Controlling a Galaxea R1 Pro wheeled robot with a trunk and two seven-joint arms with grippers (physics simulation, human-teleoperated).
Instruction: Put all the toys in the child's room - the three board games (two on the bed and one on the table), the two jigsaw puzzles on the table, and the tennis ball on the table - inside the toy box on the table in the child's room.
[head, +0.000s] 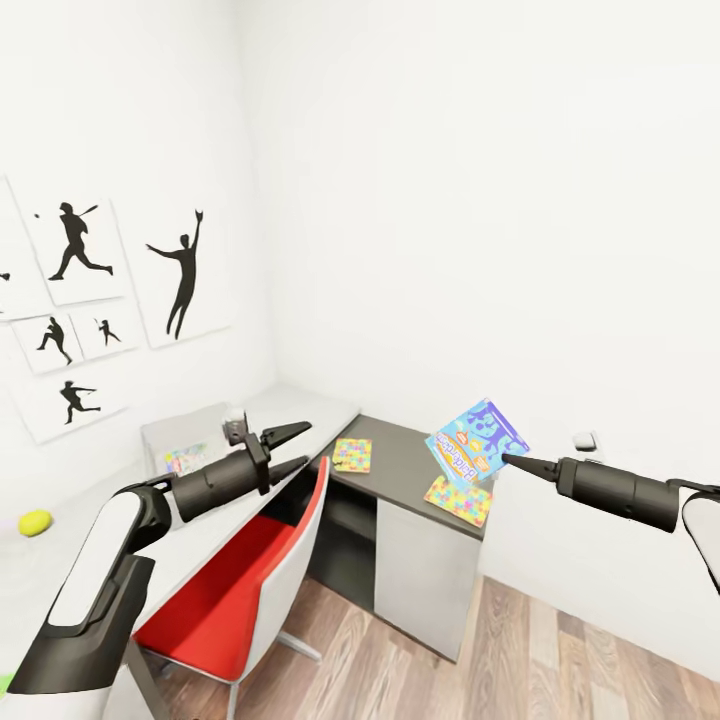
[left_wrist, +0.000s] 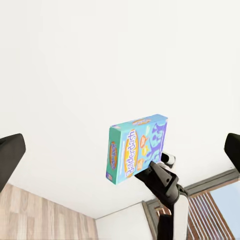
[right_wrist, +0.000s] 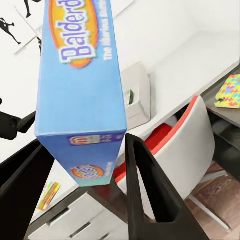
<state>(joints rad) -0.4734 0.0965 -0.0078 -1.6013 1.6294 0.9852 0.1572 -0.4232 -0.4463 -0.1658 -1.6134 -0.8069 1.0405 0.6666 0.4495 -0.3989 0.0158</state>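
**Blue board game held in the air over the desk corner**

Head view: the right gripper (head: 508, 460) is clamped on the lower edge of a blue-white board game (head: 477, 441), which hangs tilted in the air above the dark lower section of the table (head: 400, 462). Two jigsaw puzzles lie on that section: one (head: 352, 455) near the inner corner, the other (head: 459, 500) at the outer edge, under the held box. The left gripper (head: 290, 450) hangs over the pale desk top with its jaws spread and nothing between them. Behind it sits the toy box (head: 178, 430), with something colourful lying flat inside (too small to tell what). One tennis ball (head: 35, 522) rests on the pale surface at far left. A red chair (head: 232, 600) stands under the desk.

Left wrist view: the spread fingers (left_wrist: 11, 155) frame the box against a white wall, with the right gripper (left_wrist: 156, 172) at its lower edge. This side shows the box's cover lettering.

Right wrist view: the game (right_wrist: 82, 90) fills the gap between the dark fingers (right_wrist: 150, 195), pinched from both sides. Beyond it are the toy box (right_wrist: 137, 95), the chair (right_wrist: 172, 145) and one puzzle (right_wrist: 229, 92) (the second is out of frame).
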